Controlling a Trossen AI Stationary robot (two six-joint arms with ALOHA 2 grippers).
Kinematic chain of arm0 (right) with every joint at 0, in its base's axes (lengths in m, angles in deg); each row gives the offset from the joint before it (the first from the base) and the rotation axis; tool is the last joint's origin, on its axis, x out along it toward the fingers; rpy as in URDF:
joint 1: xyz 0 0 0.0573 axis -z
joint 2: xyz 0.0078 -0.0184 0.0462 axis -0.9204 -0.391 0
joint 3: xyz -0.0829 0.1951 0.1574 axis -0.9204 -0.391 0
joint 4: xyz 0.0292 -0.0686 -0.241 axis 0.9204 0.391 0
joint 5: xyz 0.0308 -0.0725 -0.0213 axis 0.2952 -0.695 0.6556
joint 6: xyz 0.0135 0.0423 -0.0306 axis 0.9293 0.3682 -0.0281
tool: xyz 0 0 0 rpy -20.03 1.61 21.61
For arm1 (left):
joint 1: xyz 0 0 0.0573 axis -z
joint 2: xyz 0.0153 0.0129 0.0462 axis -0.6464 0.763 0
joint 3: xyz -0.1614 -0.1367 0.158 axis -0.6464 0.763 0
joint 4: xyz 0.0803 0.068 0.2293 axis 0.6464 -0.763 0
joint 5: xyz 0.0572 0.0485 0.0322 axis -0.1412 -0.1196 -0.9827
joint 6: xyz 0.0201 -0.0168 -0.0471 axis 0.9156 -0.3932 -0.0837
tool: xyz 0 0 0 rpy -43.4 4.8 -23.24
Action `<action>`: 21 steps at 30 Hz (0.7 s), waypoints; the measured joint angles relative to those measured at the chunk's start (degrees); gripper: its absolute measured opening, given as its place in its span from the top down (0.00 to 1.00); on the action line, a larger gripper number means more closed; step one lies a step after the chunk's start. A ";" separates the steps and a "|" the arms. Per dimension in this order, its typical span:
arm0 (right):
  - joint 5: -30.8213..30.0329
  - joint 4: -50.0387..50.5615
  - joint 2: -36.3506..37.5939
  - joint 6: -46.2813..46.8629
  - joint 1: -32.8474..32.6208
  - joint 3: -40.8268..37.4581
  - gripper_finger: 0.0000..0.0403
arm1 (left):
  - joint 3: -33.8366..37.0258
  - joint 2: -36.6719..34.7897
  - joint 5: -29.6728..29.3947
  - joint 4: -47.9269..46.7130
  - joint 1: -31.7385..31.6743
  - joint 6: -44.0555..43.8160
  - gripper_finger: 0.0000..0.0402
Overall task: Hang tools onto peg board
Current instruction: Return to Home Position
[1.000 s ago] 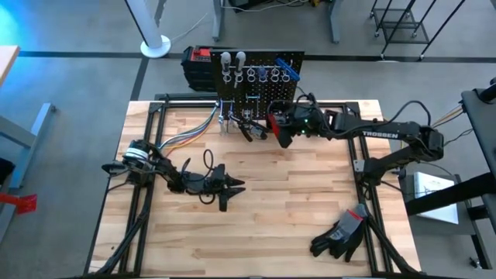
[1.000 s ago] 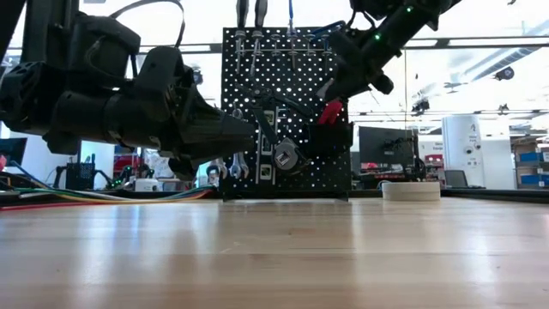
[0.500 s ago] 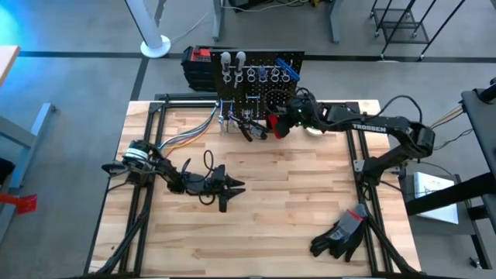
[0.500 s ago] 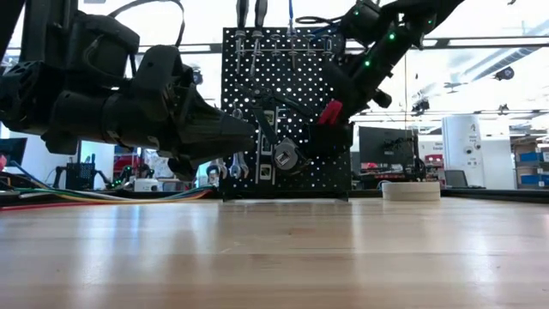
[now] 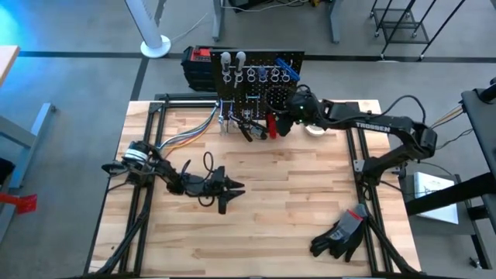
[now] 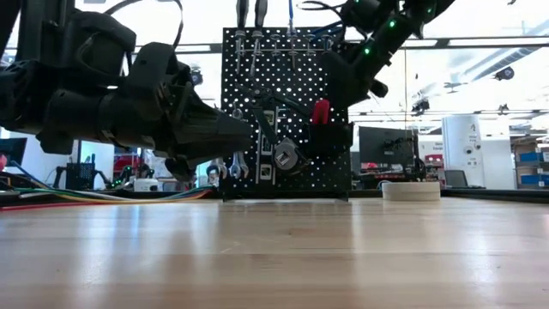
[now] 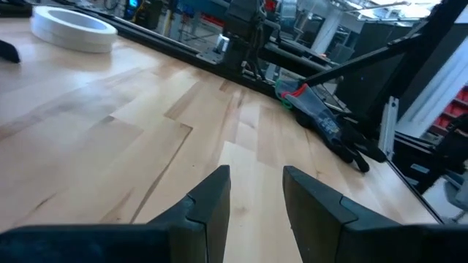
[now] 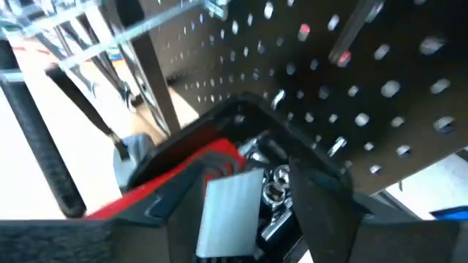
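1. The red-handled tool [image 6: 320, 112] stands in the black bin [image 6: 330, 139] on the peg board [image 5: 260, 77] (at the table's [image 5: 310, 201] far edge).
2. The right gripper [image 5: 279, 122], arm outstretched, hangs over that bin with its fingers apart and empty.
3. The left gripper [image 5: 231, 186] sits low mid-table, narrowly parted.

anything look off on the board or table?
Nothing spilled or damaged. The only oddity: the red tool pokes up out of the black bin on the peg board, with the right end effector right beside it.
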 joint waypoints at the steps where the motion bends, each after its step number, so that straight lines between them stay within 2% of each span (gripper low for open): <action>1: 0.05 0.14 0.45 -0.17 -0.14 0.24 0.51 | 0.09 -0.03 -0.78 0.09 0.22 0.00 0.71; 7: 1.55 2.96 6.64 -0.87 -1.83 -0.06 0.45 | 3.03 -2.14 -2.66 3.28 1.89 1.42 0.71; 13: 1.71 2.93 17.50 -0.87 -6.97 -3.57 0.49 | 9.41 -9.14 -2.97 5.40 4.16 6.02 0.71; 17: 1.71 4.14 24.91 -0.65 -11.37 -7.27 0.60 | 13.53 -14.92 -5.90 5.42 4.01 6.32 0.71; 21: 1.79 4.14 31.47 0.80 -16.15 -11.73 0.81 | 16.62 -21.85 -6.77 5.58 3.81 9.19 0.75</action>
